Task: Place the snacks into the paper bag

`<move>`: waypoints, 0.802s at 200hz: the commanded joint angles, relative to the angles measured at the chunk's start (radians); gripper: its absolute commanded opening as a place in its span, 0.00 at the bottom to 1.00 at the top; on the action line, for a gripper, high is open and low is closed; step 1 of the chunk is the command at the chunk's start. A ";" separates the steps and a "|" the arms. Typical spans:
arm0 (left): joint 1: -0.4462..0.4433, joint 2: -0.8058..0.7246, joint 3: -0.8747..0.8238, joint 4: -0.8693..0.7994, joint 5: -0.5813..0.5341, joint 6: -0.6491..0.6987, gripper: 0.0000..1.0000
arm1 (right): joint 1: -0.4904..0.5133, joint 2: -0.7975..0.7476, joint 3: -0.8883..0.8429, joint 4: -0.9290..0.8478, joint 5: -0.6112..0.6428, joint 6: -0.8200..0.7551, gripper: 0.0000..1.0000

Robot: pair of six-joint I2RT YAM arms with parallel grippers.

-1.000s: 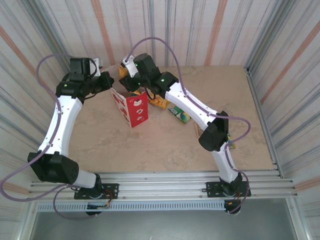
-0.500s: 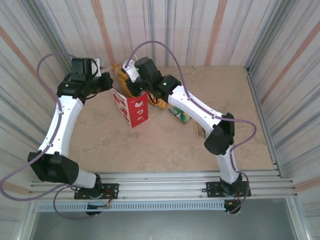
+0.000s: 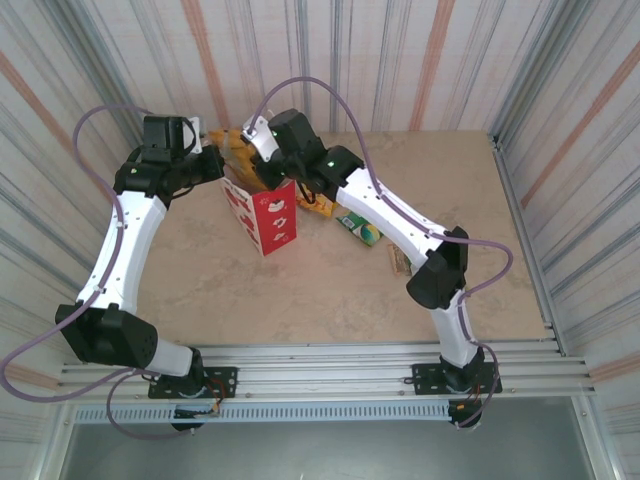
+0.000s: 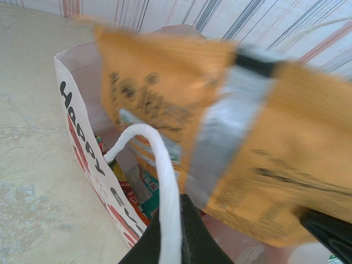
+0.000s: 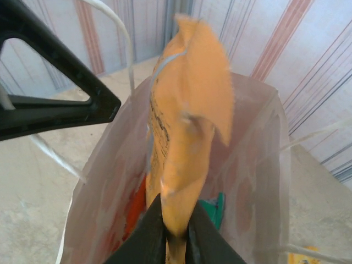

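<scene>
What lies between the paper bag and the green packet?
A yellow-orange packet lies between the paper bag and the green packet, as the top view shows.

The bag (image 3: 275, 222) is white above and red below with white figures, black lettering and a white handle (image 4: 168, 187); the packet (image 4: 159, 66) is orange with black print and a silver band; the surface (image 3: 330, 290) is mottled beige.

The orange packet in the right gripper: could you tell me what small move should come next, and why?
Probably lower the right gripper a little: its orange packet hangs above the open paper bag, whose white handle passes in front of the left gripper.
</scene>
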 commanded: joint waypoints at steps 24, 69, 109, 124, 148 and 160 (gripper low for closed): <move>-0.002 -0.014 0.031 -0.013 -0.006 0.027 0.17 | -0.009 -0.001 0.046 -0.042 -0.089 0.033 0.47; -0.002 -0.024 0.030 -0.023 -0.014 0.021 0.37 | -0.015 -0.064 0.005 -0.028 -0.071 0.043 0.49; -0.006 -0.077 0.039 -0.052 0.004 0.003 0.48 | -0.012 -0.150 -0.066 -0.035 -0.074 0.095 0.49; -0.023 -0.114 0.034 -0.066 -0.002 0.004 0.50 | -0.010 -0.211 -0.135 -0.021 -0.073 0.128 0.49; -0.066 -0.168 0.010 -0.104 -0.012 0.014 0.54 | -0.008 -0.337 -0.295 0.014 -0.086 0.179 0.50; -0.095 -0.198 -0.015 -0.121 -0.032 0.018 0.54 | -0.010 -0.398 -0.391 0.033 -0.089 0.207 0.50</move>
